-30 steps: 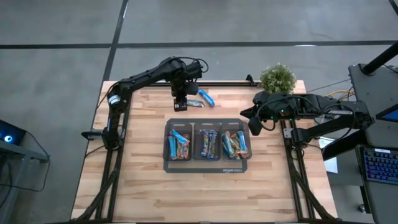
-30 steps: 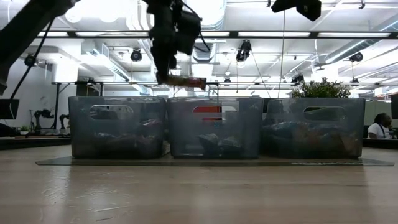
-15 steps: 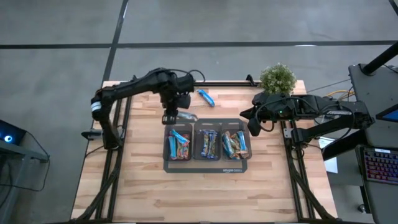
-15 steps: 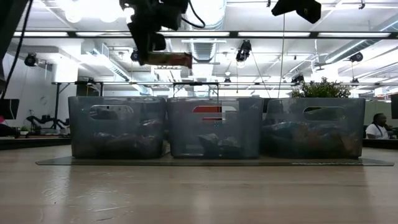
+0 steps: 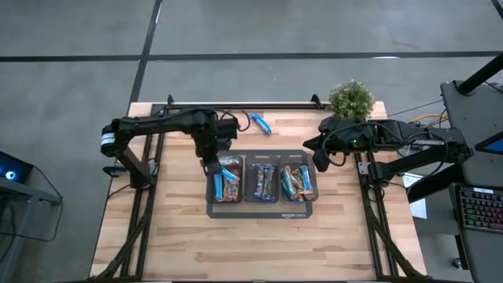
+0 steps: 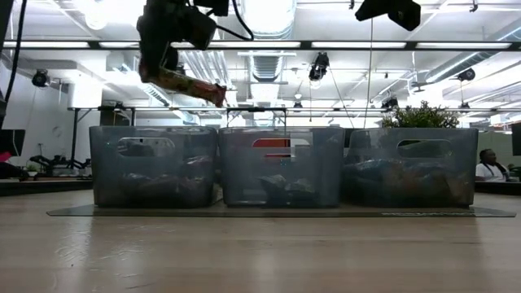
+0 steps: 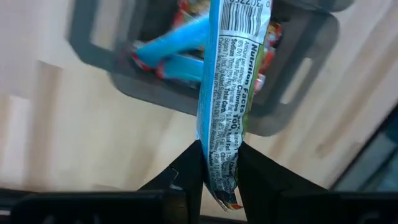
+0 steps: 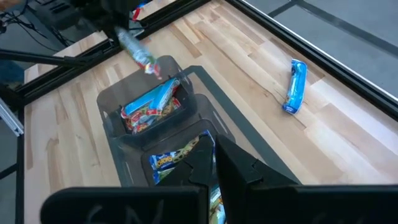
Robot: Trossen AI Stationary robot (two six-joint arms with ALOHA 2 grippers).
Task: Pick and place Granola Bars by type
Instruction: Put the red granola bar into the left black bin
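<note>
Pale wood-plank table on a grey concrete floor; open workshop with ceiling lights behind. Three grey translucent plastic bins on a dark mat. Left gripper pinches a shiny wrapped granola bar, printed "Nutrition Facts", above the leftmost bin. One blue wrapped bar lies on the table. Right gripper pressed together, empty, above the table, just right of the rightmost bin

Glossy wrapped bar, wooden table

Light-blue bar on pale wood table, grey bins, dark tray, green plant
</note>
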